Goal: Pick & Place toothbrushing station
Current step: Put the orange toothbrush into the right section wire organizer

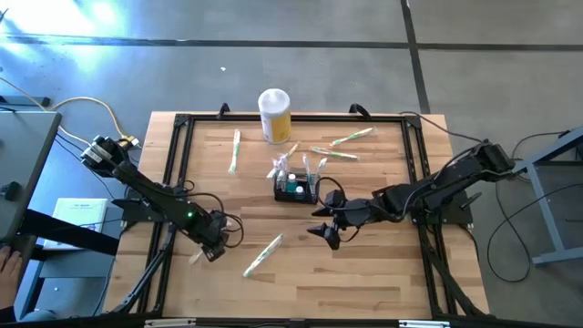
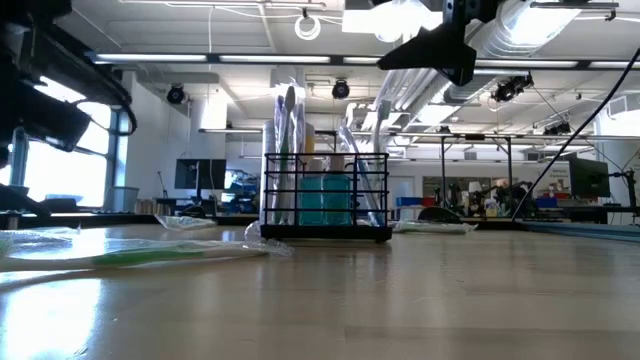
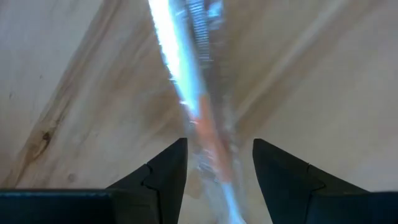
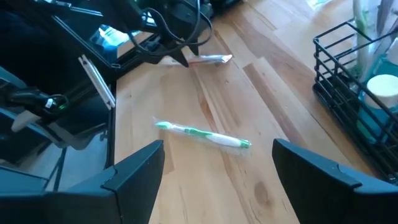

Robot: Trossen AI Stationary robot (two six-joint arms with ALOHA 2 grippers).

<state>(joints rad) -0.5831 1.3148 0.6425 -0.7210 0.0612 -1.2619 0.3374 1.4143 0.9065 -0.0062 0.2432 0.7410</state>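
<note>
We see the black wire basket mid-bench, wrapped brushes standing in it, partly cut off in the right wrist view. The left gripper sits low near the bench's front-left edge, jaws spread astride a wrapped toothbrush too blurred to read. The right gripper hovers just beside the basket, jaws spread wide over bare wood.

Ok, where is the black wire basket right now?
In the high view the basket stands mid-table, slightly right of centre, just behind the right gripper, with the yellow canister farther back.
</note>
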